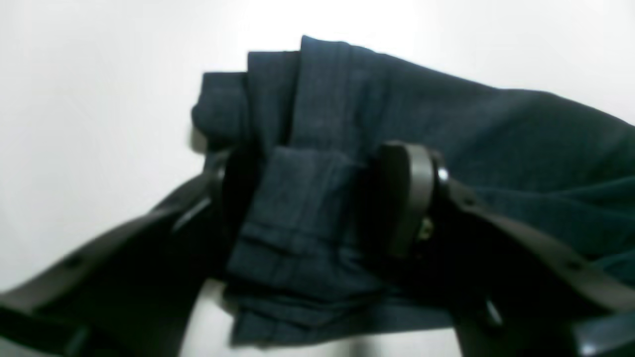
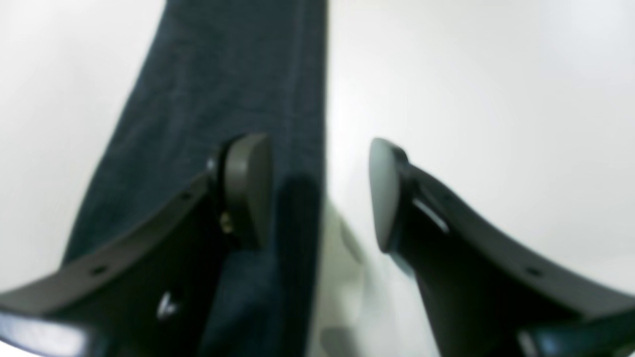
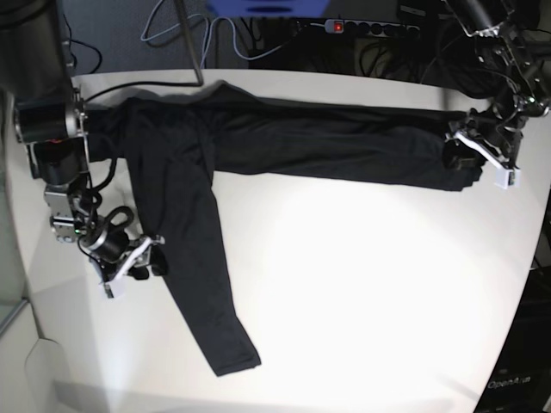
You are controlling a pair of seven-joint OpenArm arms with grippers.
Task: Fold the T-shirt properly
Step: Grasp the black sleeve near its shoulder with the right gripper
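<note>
The black T-shirt (image 3: 301,138) lies spread across the white table (image 3: 370,292), its body along the far side and one long sleeve running toward the near edge. My left gripper (image 3: 479,159) is at the shirt's right end. In the left wrist view its jaws (image 1: 317,198) stand apart on either side of a bunched, folded strip of the T-shirt (image 1: 446,134). My right gripper (image 3: 138,258) sits at the outer edge of the near sleeve. Up close it (image 2: 320,188) is open, one finger (image 2: 248,188) over the T-shirt (image 2: 223,89), the other over bare table.
Black and grey cables and a power strip (image 3: 362,26) lie behind the table's far edge. A black cable hangs at the back left. The right arm's base (image 3: 52,129) rises at the table's left side.
</note>
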